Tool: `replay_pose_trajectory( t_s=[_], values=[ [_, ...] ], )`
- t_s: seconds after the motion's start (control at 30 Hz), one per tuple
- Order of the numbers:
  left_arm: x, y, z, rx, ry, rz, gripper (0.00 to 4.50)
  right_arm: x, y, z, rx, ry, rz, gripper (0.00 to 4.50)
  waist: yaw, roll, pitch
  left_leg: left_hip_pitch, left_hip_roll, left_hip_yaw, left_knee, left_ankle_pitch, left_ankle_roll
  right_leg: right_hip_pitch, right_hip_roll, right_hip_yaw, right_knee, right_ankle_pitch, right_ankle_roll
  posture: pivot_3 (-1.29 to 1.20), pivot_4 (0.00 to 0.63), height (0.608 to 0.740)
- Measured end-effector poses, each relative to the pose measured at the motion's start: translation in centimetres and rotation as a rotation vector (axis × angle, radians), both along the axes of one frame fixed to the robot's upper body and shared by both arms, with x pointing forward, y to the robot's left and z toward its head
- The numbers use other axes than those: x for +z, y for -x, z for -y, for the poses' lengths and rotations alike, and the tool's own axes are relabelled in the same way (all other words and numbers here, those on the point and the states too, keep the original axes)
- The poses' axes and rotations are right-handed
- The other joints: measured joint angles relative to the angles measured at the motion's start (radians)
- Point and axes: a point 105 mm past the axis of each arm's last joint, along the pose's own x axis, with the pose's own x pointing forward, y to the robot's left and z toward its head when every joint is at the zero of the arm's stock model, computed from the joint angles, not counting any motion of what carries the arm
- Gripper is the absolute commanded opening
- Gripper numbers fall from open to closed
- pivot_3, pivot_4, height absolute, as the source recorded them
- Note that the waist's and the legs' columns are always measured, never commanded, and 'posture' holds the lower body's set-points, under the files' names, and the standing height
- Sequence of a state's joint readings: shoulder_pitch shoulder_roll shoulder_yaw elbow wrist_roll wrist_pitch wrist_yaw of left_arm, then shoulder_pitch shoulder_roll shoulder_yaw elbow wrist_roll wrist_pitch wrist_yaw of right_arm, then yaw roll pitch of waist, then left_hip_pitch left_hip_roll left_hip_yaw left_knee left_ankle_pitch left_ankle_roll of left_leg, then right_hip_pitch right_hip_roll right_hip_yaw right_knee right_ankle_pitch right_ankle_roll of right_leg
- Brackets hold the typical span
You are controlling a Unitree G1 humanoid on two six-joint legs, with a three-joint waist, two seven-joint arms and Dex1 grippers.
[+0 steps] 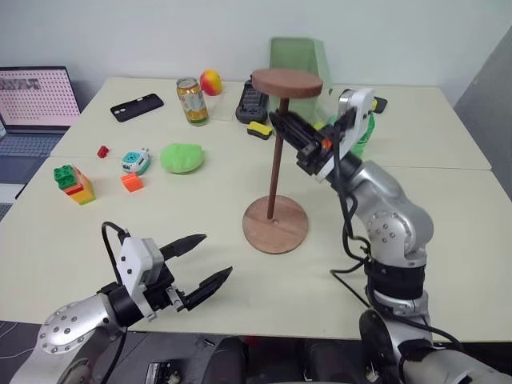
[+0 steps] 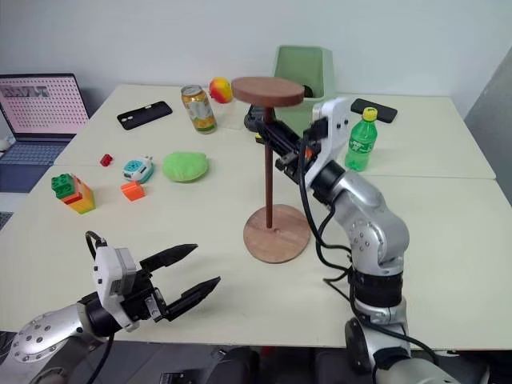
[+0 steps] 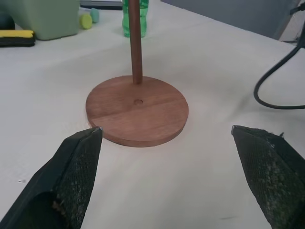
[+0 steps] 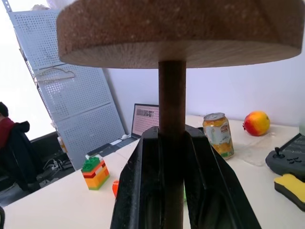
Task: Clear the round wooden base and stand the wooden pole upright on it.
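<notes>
The round wooden base [image 1: 275, 226] lies flat on the table, with nothing on it but the pole. The wooden pole [image 1: 275, 172] leans towards the back, its disc head [image 1: 286, 82] on top. Its lower end [image 3: 137, 78] meets the base just beside the small centre hole [image 3: 138, 102]. My right gripper [image 1: 278, 122] is shut on the pole just under the head; my right fingers [image 4: 143, 191] clamp the rod from both sides. My left gripper [image 1: 216, 254] hovers low near the table's front edge, left of the base, open and empty, pointing at the base [image 3: 137, 110].
Behind the base are a drink can [image 1: 192, 101], a peach [image 1: 210, 81], a black phone [image 1: 137, 106], a black controller [image 1: 252, 100], a yellow sponge [image 1: 259, 128], a green bottle [image 2: 360, 141] and a green bin [image 1: 298, 56]. On the left are a green pouch [image 1: 182, 158], toy bricks [image 1: 74, 184] and a laptop [image 1: 36, 100].
</notes>
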State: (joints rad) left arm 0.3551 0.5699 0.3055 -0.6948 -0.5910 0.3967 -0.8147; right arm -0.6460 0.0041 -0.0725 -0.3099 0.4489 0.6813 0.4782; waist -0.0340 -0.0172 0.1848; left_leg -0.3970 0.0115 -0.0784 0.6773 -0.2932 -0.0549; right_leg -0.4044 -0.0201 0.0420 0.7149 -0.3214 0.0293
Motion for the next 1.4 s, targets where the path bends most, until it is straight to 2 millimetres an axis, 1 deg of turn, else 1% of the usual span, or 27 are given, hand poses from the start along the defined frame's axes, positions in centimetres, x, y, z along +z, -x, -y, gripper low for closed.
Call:
replay_pose_trajectory(
  t_s=[0.07, 0.17, 0.23, 0.43, 0.7, 0.8, 0.97, 1.03, 1.07, 1.13, 1.2, 1.23, 1.4],
  values=[
    [-0.1, 0.0, 0.2, -0.007, 0.0, 0.01, 4.5, -0.7, 0.0, 0.0, -0.011, 0.014, -0.002, 0.2, -0.001, 0.0, 0.0, 0.0, 0.001, 0.0, 0.0, 0.0, 0.0, 0.0, 0.0, 0.0, 0.0, 0.0, 0.0, 0.0, 0.15, 0.74],
    [0.1, -0.2, 0.7, -0.017, -0.002, 0.033, 4.5, -0.9, 0.0, 0.2, -0.035, 0.024, 0.028, 0.2, -0.001, 0.0, 0.0, 0.0, 0.001, 0.0, 0.0, 0.0, 0.0, 0.0, 0.001, 0.0, 0.0, 0.0, 0.0, 0.0, 0.15, 0.74],
    [0.0, -0.2, 0.9, -0.018, -0.004, 0.035, 4.5, -1.8, -0.3, 0.2, -0.045, 0.032, 0.015, 0.2, -0.002, 0.0, 0.0, 0.0, 0.001, 0.0, 0.0, 0.0, 0.0, 0.0, 0.001, 0.0, 0.0, 0.0, 0.0, 0.0, 0.15, 0.74],
    [-0.1, -0.2, 1.2, -0.029, -0.004, 0.039, 4.5, -2.0, -0.7, 0.2, -0.077, 0.01, 0.033, 0.2, -0.001, 0.0, 0.0, 0.001, 0.001, 0.0, 0.0, 0.0, 0.0, 0.0, 0.001, 0.0, 0.0, 0.0, 0.0, 0.0, 0.15, 0.74],
    [-0.1, -0.5, 1.1, -0.025, -0.003, 0.048, 4.5, -2.3, -1.1, 0.2, -0.108, 0.01, 0.071, 0.2, -0.001, 0.0, 0.0, 0.001, 0.001, 0.0, 0.0, 0.0, 0.0, 0.001, 0.001, 0.0, 0.0, 0.0, 0.0, 0.0, 0.15, 0.74],
    [0.1, -0.6, 1.1, -0.026, -0.002, 0.061, 4.5, -2.3, -0.7, -0.2, -0.091, 0.036, 0.113, 0.2, 0.0, 0.0, 0.0, 0.001, 0.001, 0.0, 0.0, 0.0, 0.0, 0.001, 0.001, 0.0, 0.0, 0.0, 0.0, 0.0, 0.15, 0.74],
    [0.1, -0.9, 1.0, -0.016, -0.001, 0.067, 4.5, -2.7, 0.6, -0.7, -0.048, 0.086, 0.204, 0.2, 0.003, -0.001, -0.001, 0.002, 0.0, 0.0, 0.0, 0.0, 0.0, 0.003, 0.001, 0.0, -0.001, 0.0, 0.0, 0.0, 0.15, 0.74],
    [0.2, -0.9, 1.0, -0.017, -0.001, 0.071, 4.5, -3.2, 1.5, -1.0, -0.021, 0.115, 0.241, 0.2, 0.003, 0.0, -0.002, 0.005, 0.001, -0.002, 0.0, 0.0, 0.0, 0.006, 0.001, -0.001, -0.002, 0.0, 0.0, 0.0, 0.15, 0.74],
    [0.2, -0.9, 1.0, -0.016, -0.001, 0.071, 4.5, -3.7, 1.9, -1.1, -0.008, 0.127, 0.248, 0.2, 0.004, 0.0, -0.002, 0.008, 0.001, -0.002, -0.001, 0.0, 0.0, 0.01, 0.001, -0.001, -0.004, 0.0, 0.0, 0.0, 0.15, 0.74],
    [0.2, -1.0, 1.0, -0.014, -0.002, 0.077, 4.5, -4.6, 2.3, -1.3, 0.005, 0.142, 0.226, 0.2, 0.003, 0.0, -0.004, 0.02, 0.001, -0.002, -0.005, 0.0, 0.0, 0.021, 0.001, -0.001, -0.008, 0.0, 0.0, 0.0, 0.15, 0.74],
    [0.2, -1.0, 0.9, -0.014, -0.004, 0.079, 4.5, -5.2, 2.1, -1.0, -0.011, 0.138, 0.185, 0.2, 0.003, -0.001, -0.007, 0.034, 0.001, -0.001, -0.014, 0.0, 0.0, 0.034, 0.001, 0.0, -0.014, 0.0, 0.0, 0.0, 0.15, 0.74],
    [0.2, -1.0, 0.9, -0.013, -0.004, 0.081, 4.5, -5.6, 1.9, -1.0, -0.014, 0.142, 0.156, 0.2, 0.002, 0.0, -0.013, 0.037, 0.001, -0.001, -0.016, 0.0, 0.0, 0.037, 0.001, 0.0, -0.018, 0.0, 0.0, 0.0, 0.15, 0.74],
    [0.2, -1.0, 0.9, -0.005, -0.007, 0.084, 4.5, -5.9, 1.9, -0.9, -0.009, 0.177, 0.119, 0.2, 0.002, 0.0, -0.03, 0.036, 0.001, -0.001, -0.017, 0.0, 0.001, 0.037, 0.002, 0.0, -0.02, -0.001, 0.0, 0.0, 0.15, 0.74]
  ],
)
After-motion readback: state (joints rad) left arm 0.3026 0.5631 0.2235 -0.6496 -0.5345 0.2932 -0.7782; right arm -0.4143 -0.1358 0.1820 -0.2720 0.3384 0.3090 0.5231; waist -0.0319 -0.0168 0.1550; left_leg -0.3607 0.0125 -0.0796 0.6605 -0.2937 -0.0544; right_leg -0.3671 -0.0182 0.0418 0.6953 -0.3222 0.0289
